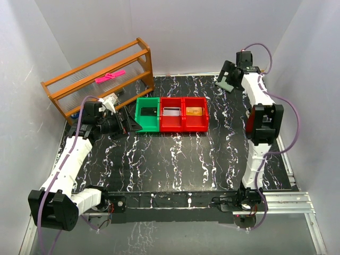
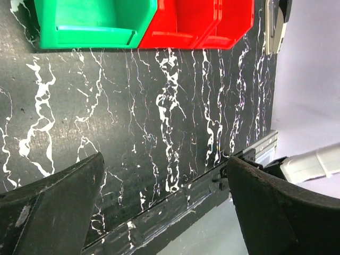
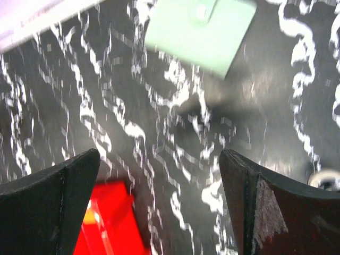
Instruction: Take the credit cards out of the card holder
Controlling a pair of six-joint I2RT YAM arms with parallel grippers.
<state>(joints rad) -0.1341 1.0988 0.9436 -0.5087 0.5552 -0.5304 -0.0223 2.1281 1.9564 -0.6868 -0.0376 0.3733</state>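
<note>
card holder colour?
The card holder is pale mint green; it shows best in the right wrist view.

Top cam is sitting high behind the arm bases, looking down and forward, taking in the whole table (image 1: 175,159) from well back. Left wrist cam is running well above the table, facing across it toward the green bin (image 2: 90,24) and red bins (image 2: 202,21), which top is also covering. Right wrist cam is pointing steeply down, close in, catching the card holder (image 3: 204,32) and a red bin corner, both also showing in top.
</note>
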